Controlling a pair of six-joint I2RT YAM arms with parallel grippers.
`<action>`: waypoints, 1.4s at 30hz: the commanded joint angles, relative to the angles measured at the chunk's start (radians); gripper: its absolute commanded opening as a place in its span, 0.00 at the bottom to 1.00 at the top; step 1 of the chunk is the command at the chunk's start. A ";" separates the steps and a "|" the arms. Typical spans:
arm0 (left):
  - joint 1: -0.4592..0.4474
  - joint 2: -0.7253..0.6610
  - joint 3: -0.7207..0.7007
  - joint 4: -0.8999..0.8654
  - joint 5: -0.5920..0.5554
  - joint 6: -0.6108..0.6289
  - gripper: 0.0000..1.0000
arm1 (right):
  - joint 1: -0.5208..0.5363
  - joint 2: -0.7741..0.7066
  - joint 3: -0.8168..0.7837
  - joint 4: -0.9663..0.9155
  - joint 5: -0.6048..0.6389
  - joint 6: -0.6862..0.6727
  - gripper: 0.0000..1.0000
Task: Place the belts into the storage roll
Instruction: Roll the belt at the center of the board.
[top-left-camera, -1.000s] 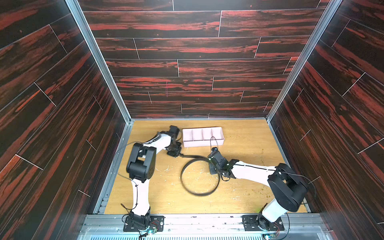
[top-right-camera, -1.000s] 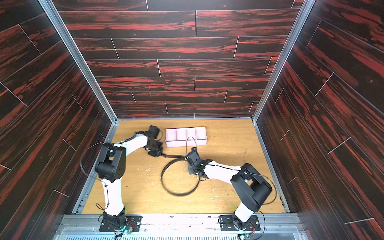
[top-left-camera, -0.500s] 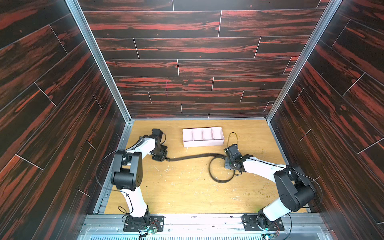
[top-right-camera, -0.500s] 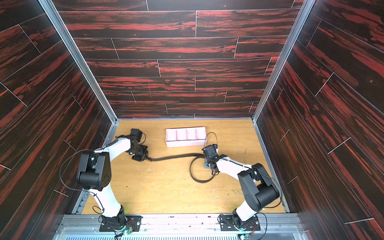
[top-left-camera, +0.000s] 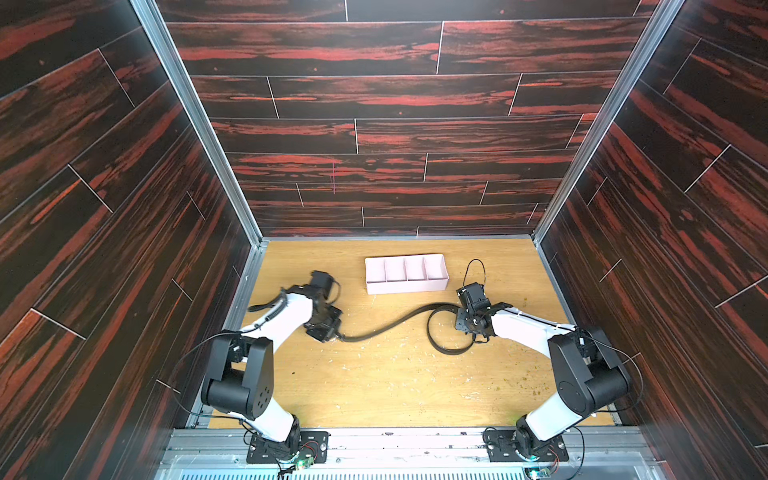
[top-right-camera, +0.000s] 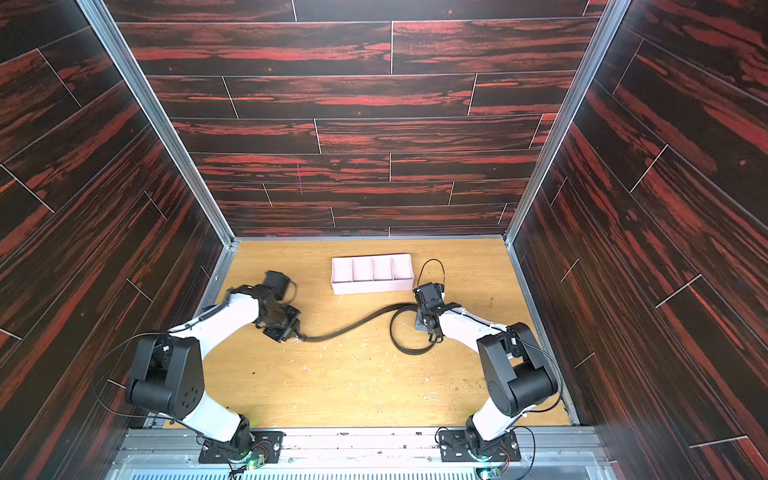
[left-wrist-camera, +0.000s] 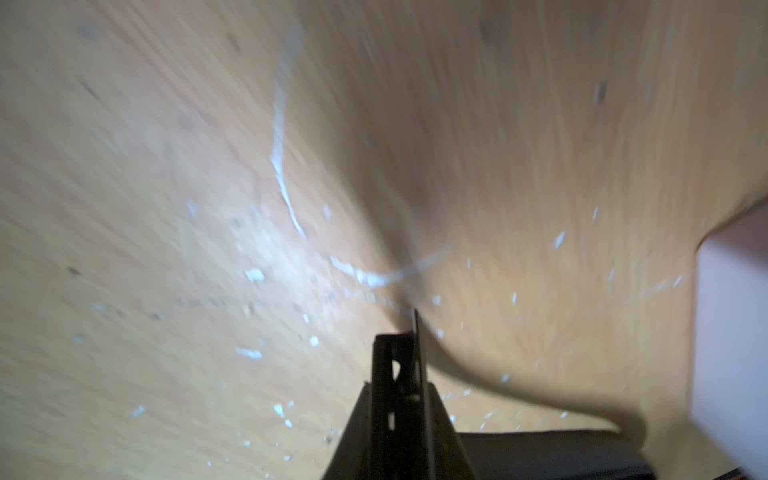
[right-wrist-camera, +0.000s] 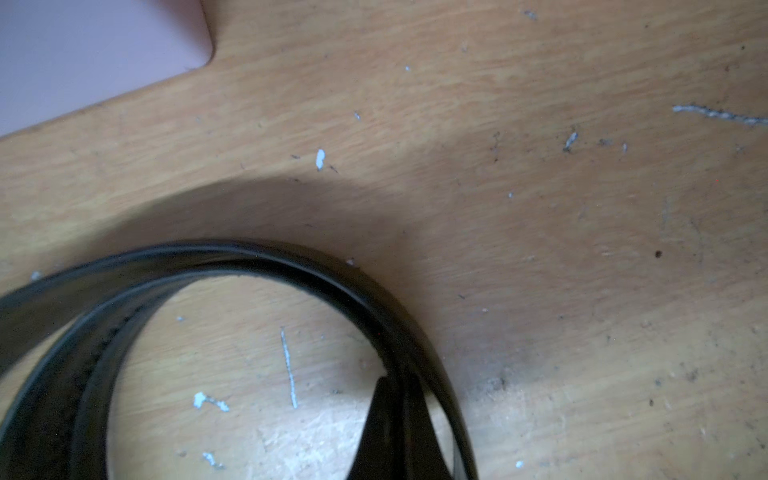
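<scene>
Scuffed wooden table (top-left-camera: 374, 386), belt (right-wrist-camera: 232, 253) strung between both arms: left fingers (left-wrist-camera: 399, 374) pinch one end, right fingers (right-wrist-camera: 386, 424) clamp the loop near the storage roll (top-left-camera: 407, 286).

The belt (right-wrist-camera: 232, 249) curling round the fingers (right-wrist-camera: 386, 436) of the right gripper (right-wrist-camera: 399, 388) looks like smooth, faintly glossy black leather; the table (right-wrist-camera: 540, 124) under them is matt, scratched pale wood.

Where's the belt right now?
In both top views the belt runs mid-table from the left gripper to the right gripper, looping there, just in front of the storage roll.
</scene>
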 joint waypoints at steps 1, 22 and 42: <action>-0.072 -0.065 -0.062 -0.021 0.026 -0.051 0.21 | -0.007 0.038 0.026 -0.043 0.002 0.010 0.00; -0.417 0.115 -0.011 0.123 0.116 -0.219 0.50 | -0.007 0.041 0.030 -0.031 -0.039 -0.002 0.00; -0.409 0.207 0.416 -0.310 -0.155 0.739 0.92 | -0.010 -0.005 -0.004 -0.024 -0.083 -0.050 0.00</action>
